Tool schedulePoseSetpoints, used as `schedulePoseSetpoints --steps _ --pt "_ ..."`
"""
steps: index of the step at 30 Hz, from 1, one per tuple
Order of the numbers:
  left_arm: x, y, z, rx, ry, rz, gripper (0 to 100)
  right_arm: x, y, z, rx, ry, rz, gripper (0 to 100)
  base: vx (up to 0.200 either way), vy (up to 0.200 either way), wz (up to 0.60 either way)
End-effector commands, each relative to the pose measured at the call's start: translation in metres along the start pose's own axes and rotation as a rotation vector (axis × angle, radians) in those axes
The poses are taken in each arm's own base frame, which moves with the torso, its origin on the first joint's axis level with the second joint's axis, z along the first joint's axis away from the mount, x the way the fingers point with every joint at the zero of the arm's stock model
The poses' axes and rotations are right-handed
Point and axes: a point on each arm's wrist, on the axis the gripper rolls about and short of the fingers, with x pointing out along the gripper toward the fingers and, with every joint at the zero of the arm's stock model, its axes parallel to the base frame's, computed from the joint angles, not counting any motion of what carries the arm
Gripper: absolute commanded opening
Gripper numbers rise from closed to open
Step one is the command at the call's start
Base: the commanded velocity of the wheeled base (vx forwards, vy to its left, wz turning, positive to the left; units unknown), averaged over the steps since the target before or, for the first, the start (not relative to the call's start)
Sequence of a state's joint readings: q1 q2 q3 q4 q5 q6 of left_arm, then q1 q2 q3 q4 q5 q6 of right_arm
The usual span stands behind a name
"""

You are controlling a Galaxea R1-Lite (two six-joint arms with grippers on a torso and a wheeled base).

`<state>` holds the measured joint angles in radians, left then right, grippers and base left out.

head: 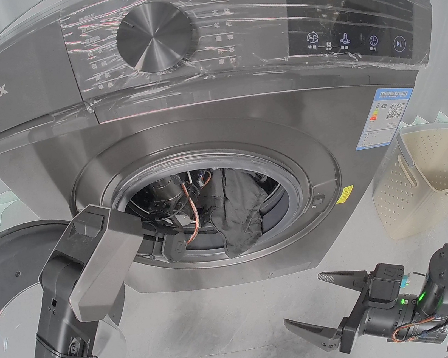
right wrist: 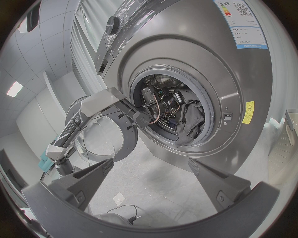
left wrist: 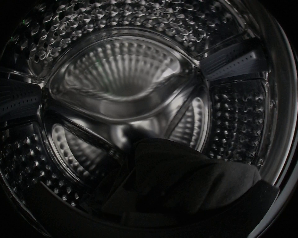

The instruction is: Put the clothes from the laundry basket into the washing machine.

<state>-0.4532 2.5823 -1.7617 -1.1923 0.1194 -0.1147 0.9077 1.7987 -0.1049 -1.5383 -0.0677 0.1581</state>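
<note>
Dark garment, centre frame, draped over washing machine door rim, likely mid-deposit by left arm extended inside drum, grip indiscernible; right gripper, lower right, spread wide, unladen.

Dark grey garment; silver washing machine; cream perforated basket.

Bright even room light, glare on plastic film, drum dim inside, view edges bowed

Dark garment hangs out of the open washing machine; cream laundry basket stands beside it.
</note>
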Motion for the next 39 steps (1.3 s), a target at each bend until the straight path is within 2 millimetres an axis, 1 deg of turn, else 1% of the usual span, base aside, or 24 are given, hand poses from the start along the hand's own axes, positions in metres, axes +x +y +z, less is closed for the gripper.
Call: schedulePoseSetpoints --steps 1,4,6,8,13,14,15,16,18,20,21,22,23,24,25,26,27,31,32,34,35,36,39 --pt "0.003 0.009 -0.007 0.001 0.001 0.032 0 0.002 0.000 -0.003 0.000 0.013 0.000 100 0.000 0.000 0.00" --pt "0.000 0.010 -0.012 0.003 0.023 0.040 0 0.003 0.000 -0.004 0.002 0.017 -0.004 100 0.000 0.000 0.00" --pt "-0.008 0.009 -0.017 -0.005 0.074 0.042 0 0.003 -0.001 -0.004 0.002 0.017 -0.004 100 0.000 0.000 0.00" --pt "-0.017 0.008 -0.014 -0.015 0.129 0.044 0 0.003 -0.001 -0.004 0.002 0.019 -0.005 100 0.000 0.000 0.00" --pt "-0.021 0.007 -0.008 -0.033 0.158 0.047 0 0.004 -0.001 -0.006 0.003 0.026 -0.005 100 0.000 0.000 0.00" --pt "-0.022 0.006 -0.006 -0.039 0.161 0.048 100 0.004 -0.001 -0.006 0.003 0.026 -0.005 100 0.000 0.000 0.00" --pt "-0.022 0.006 -0.005 -0.040 0.162 0.048 100 0.004 -0.001 -0.006 0.003 0.026 -0.005 100 0.000 0.000 0.00" --pt "-0.026 0.006 -0.004 -0.044 0.183 0.044 100 0.004 -0.001 -0.005 0.003 0.025 -0.005 100 0.000 0.000 0.00" --pt "-0.035 0.005 -0.006 -0.039 0.234 0.037 100 0.004 -0.001 -0.005 0.001 0.025 -0.005 100 0.000 0.000 0.00" --pt "-0.047 0.001 -0.007 -0.036 0.308 0.015 100 0.004 -0.001 -0.005 0.002 0.025 -0.006 100 0.000 0.000 0.00" --pt "-0.048 0.000 -0.008 -0.036 0.315 0.011 100 0.004 -0.001 -0.005 0.002 0.025 -0.006 100 0.000 0.000 0.00" --pt "-0.060 -0.003 -0.013 -0.037 0.384 -0.023 100 0.004 -0.001 -0.005 0.002 0.025 -0.006 100 0.000 0.000 0.00" --pt "-0.066 -0.005 -0.017 -0.038 0.422 -0.042 100 0.004 -0.001 -0.005 0.002 0.023 -0.006 100 0.000 0.000 0.00" --pt "-0.067 -0.006 -0.017 -0.039 0.429 -0.047 100 0.004 -0.001 -0.005 0.002 0.023 -0.006 100 0.000 0.000 0.00" --pt "-0.077 -0.011 -0.025 -0.038 0.482 -0.068 100 0.004 -0.001 -0.005 0.001 0.025 -0.005 100 0.000 0.000 0.00" --pt "-0.078 -0.011 -0.026 -0.038 0.486 -0.069 100 0.004 -0.001 -0.006 0.001 0.026 -0.005 100 0.000 0.000 0.00" --pt "-0.082 -0.013 -0.033 -0.034 0.515 -0.083 100 0.004 -0.001 -0.005 0.002 0.023 -0.005 100 0.000 0.000 0.00" --pt "-0.087 -0.017 -0.049 -0.031 0.550 -0.111 100 0.004 0.000 -0.005 0.001 0.024 -0.002 100 0.000 0.000 0.00" --pt "-0.087 -0.017 -0.050 -0.032 0.551 -0.113 100 0.004 0.000 -0.005 0.001 0.022 -0.001 100 0.000 0.000 0.00" --pt "-0.089 -0.021 -0.057 -0.031 0.567 -0.138 100 0.004 0.000 -0.005 0.001 0.022 -0.003 100 0.000 0.000 0.00" --pt "-0.089 -0.021 -0.057 -0.031 0.567 -0.138 100 0.004 0.000 -0.005 0.001 0.022 -0.003 100 0.000 0.000 0.00" --pt "-0.089 -0.023 -0.065 -0.020 0.579 -0.143 100 0.004 0.000 -0.005 0.001 0.022 -0.001 100 0.000 0.000 0.00" --pt "-0.085 -0.021 -0.075 0.000 0.576 -0.145 100 0.004 0.000 -0.006 0.001 0.026 0.000 100 0.000 0.000 0.00"
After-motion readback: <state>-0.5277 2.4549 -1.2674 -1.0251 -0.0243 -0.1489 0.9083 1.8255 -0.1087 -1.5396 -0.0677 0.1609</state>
